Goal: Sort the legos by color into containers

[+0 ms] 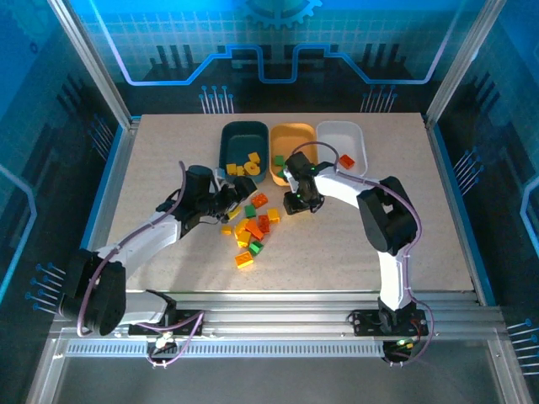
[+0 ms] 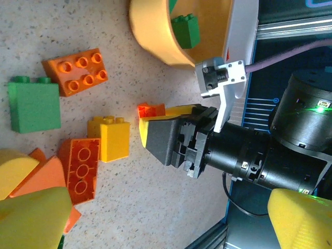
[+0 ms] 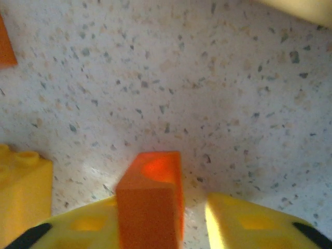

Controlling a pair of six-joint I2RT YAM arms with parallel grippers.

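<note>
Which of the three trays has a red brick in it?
The white tray, rightmost in the row. The dark teal tray holds yellow bricks, the orange-yellow tray green bricks.

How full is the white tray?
Nearly empty: the white tray holds a single red-orange brick, its floor otherwise bare.

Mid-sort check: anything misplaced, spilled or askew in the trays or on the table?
Nothing stands out. The teal tray holds yellow bricks, the orange-yellow tray green bricks, the white tray one red brick; the loose bricks lie on the table.
</note>
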